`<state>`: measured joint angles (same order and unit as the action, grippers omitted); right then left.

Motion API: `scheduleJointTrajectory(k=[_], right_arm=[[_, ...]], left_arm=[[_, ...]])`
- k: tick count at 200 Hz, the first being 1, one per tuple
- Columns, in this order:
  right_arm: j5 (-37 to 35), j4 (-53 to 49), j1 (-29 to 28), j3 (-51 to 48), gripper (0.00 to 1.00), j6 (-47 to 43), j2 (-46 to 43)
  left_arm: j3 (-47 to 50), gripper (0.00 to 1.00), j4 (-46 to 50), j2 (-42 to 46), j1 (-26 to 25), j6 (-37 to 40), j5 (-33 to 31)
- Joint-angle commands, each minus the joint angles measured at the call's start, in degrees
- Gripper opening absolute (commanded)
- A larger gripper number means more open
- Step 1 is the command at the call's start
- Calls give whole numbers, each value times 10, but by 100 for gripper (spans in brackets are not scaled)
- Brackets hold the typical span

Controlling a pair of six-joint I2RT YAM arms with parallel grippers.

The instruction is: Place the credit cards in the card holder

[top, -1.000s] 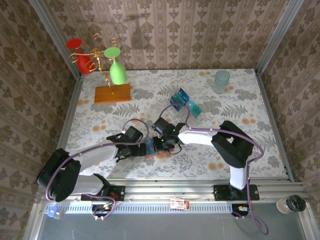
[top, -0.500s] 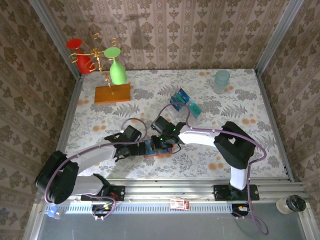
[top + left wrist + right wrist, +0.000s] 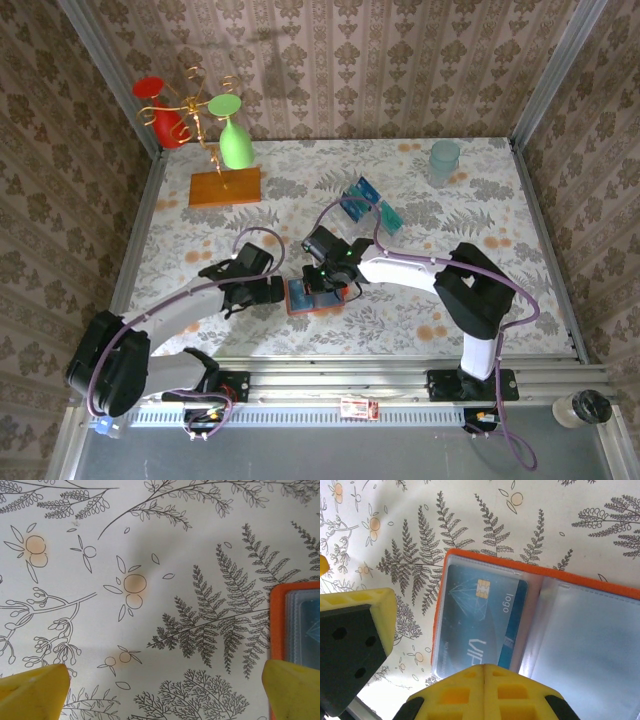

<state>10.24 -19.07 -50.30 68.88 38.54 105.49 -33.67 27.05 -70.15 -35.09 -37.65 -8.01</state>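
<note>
White leafy tabletop (image 3: 423, 309) | left tool (image 3: 162, 690) wide open, just beside the card holder (image 3: 277, 625) | right tool (image 3: 484, 675) shut tight, above it | orange-red card holder lies open and flat near the front | blue credit card (image 3: 480, 610) sits inside one pocket

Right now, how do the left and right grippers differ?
The left gripper is wide open; the right gripper is shut. The left is over bare tablecloth beside the holder; the right is above the open holder, by the card in its pocket. Both have yellow fingers and hold nothing.
</note>
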Motion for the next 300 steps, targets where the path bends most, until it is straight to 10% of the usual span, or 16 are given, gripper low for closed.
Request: scheduleJointTrajectory(k=[1,300], right_arm=[[-10,-14,-5,0,0,-7,16],[65,53,-15,-22,0,36,64]], left_arm=[[-19,100,6,-15,5,20,7],[-7,100,-55,-95,-9,25,36]])
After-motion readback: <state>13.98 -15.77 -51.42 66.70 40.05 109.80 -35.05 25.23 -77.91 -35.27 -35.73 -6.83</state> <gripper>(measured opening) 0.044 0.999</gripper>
